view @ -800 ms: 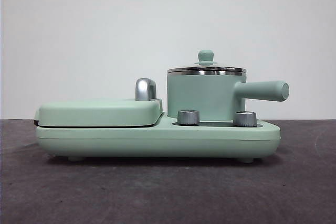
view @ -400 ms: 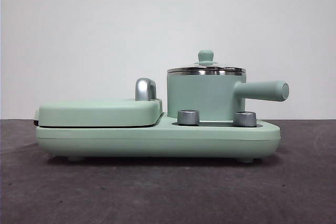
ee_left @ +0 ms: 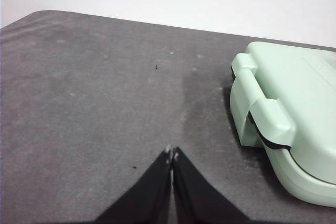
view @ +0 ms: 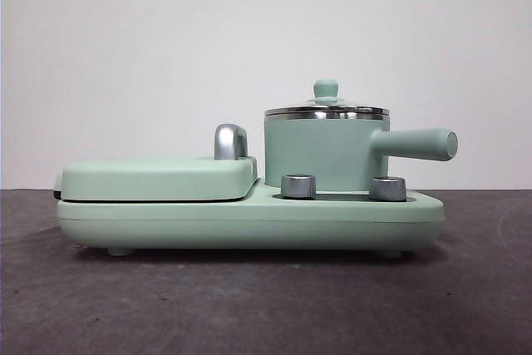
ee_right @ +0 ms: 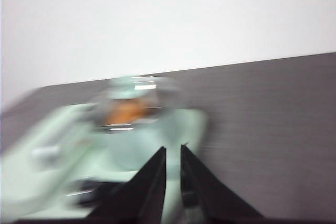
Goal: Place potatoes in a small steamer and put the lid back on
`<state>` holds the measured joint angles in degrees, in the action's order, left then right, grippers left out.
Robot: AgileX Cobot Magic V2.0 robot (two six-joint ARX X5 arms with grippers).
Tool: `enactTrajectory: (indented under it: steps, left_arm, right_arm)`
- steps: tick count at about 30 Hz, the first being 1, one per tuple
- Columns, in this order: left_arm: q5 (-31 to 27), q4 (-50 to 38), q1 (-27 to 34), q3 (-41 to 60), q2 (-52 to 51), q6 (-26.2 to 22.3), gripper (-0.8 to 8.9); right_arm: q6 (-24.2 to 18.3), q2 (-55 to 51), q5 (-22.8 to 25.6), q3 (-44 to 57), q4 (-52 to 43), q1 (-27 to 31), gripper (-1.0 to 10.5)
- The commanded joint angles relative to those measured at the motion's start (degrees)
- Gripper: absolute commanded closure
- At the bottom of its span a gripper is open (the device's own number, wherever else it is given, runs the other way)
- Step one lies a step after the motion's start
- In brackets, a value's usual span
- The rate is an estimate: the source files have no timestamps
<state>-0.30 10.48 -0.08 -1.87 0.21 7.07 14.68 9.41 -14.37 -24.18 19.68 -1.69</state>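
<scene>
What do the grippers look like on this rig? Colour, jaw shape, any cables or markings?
Only the jaws show. The left gripper has two matte black jaws, flat, tapering to narrow points with small pale scuffs at the very ends. The right gripper looks alike: black, wedge-shaped jaws, though that view is motion-blurred. No cables, labels or markings are visible in either wrist view, and neither arm appears in the front view.

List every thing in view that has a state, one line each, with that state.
lid: seated on the pot's rim, knob up.
small steamer: upright on the cooker base, closed, handle pointing sideways.
potato: orange blur through the glass, apparently inside the steamer.
griddle cover: shut flat.
left gripper: shut, empty, over bare table beside the griddle.
right gripper: narrowly open, empty, near the steamer; picture blurred.
</scene>
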Motion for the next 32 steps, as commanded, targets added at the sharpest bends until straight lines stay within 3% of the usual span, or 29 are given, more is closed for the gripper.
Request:
enactTrajectory:
  steps: [1,8,17,20,25,32]
  left_arm:
    - [-0.3,0.3,0.0,1.1,0.0,-0.4,8.08]
    - [-0.3,0.3,0.0,1.1,0.0,-0.4,8.08]
    - [-0.2,0.2,0.0,1.1,0.0,-0.4,8.08]
    - [-0.2,0.3,0.0,1.1,0.0,-0.4,8.08]
    - [-0.2,0.3,0.0,1.1,0.0,-0.4,8.08]
    - [-0.3,0.3,0.0,1.1,0.0,-0.4,8.08]
  right_arm:
    - [-4.4,-3.9,3.9,7.0,-1.9,4.3,9.1]
    - [-7.8,-9.2,10.9,18.4,-3.0,6.3,9.1]
    - [-9.2,-9.2,11.7,23.5,-10.4,3.6,9.1]
    - [-10.0,-9.2,12.6,23.5,-9.6,2.9,9.1]
    - [-14.8,-9.2,13.0,23.5,-9.4,2.5,9.1]
    - [-15.2,-9.2,12.9,23.5,-9.8,2.3,9.1]
